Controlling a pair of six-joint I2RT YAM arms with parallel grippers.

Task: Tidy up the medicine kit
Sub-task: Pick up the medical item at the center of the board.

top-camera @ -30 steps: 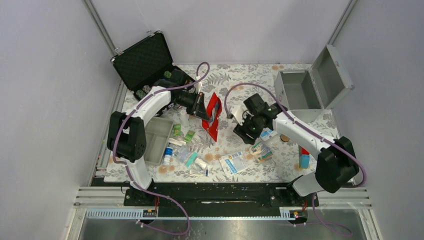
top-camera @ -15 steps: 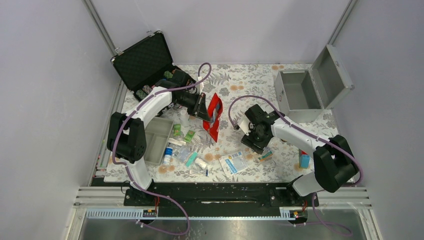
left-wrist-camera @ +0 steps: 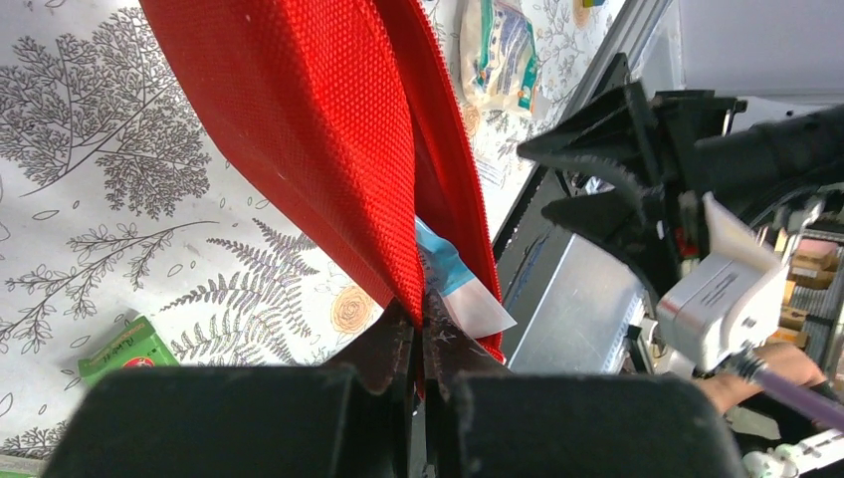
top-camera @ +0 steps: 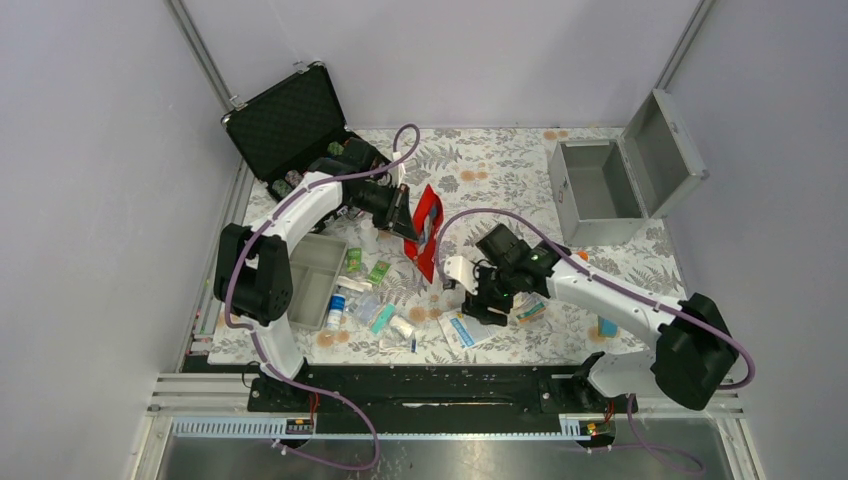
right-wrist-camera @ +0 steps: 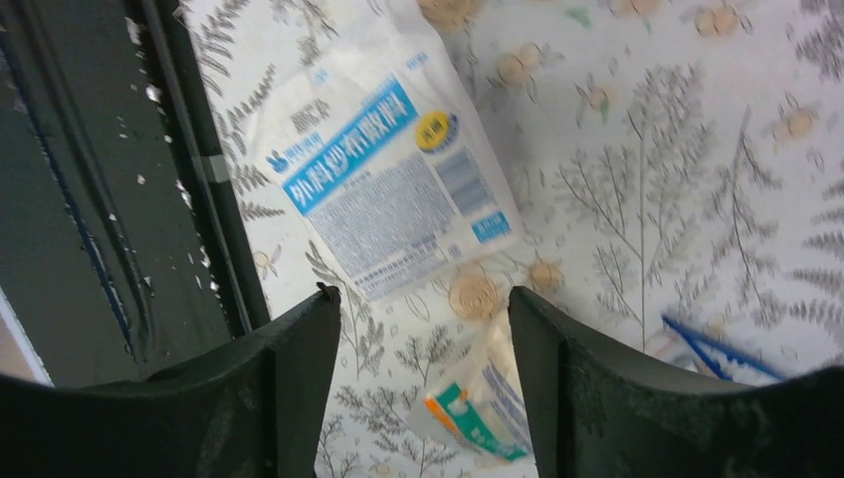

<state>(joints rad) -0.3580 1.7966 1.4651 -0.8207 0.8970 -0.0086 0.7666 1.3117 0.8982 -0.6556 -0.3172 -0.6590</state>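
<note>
**Pinching the pouch, hovering over a sachet**

Top view: a grey box [top-camera: 598,192] stands with its lid open, well beyond the right gripper [top-camera: 483,303].

Left wrist: the left gripper [left-wrist-camera: 420,321] is clamped on the rim of the red pouch [left-wrist-camera: 328,129]. A blue-white packet [left-wrist-camera: 453,284] pokes out of the pouch just past the fingertips.

Right wrist: the jaws stand wide apart and hold nothing, with a printed sachet [right-wrist-camera: 388,199] just ahead.

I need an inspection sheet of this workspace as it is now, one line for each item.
Surface: floral cloth, littered.
Job's things: medicine kit, a red pouch, packet seen inside.
Clutter: grey box, black foam case, grey tray, loose packets.
Grippers: left gripper shut on red pouch; right gripper, jaws open, above white-blue packet.
Cables: purple cables looping over both arms.
Surroundings: grey walls, metal frame.
</note>
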